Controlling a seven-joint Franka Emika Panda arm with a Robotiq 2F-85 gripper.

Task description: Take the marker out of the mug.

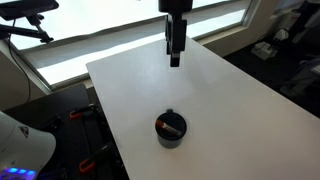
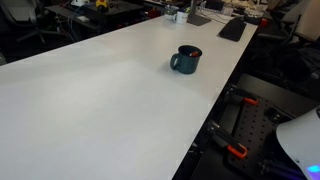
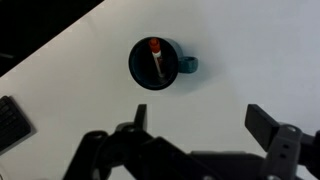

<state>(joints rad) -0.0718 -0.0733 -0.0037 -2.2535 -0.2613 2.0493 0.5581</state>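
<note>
The mug [image 1: 171, 130] is a small dark cup standing upright on the white table [image 1: 200, 90]. It also shows in an exterior view [image 2: 185, 60] and in the wrist view [image 3: 156, 63], with its handle to the right. The marker [image 3: 157, 60] lies inside the mug, its red end up against the rim; it shows as a reddish streak in an exterior view [image 1: 173, 127]. My gripper [image 1: 175, 58] hangs high above the table, well away from the mug. In the wrist view its fingers [image 3: 200, 118] are spread wide and empty.
The table's edges drop off to dark floor on both sides. A keyboard [image 2: 232, 29] and other desk items lie at the far end of the table. A dark keyboard-like object [image 3: 12, 122] lies on the table in the wrist view.
</note>
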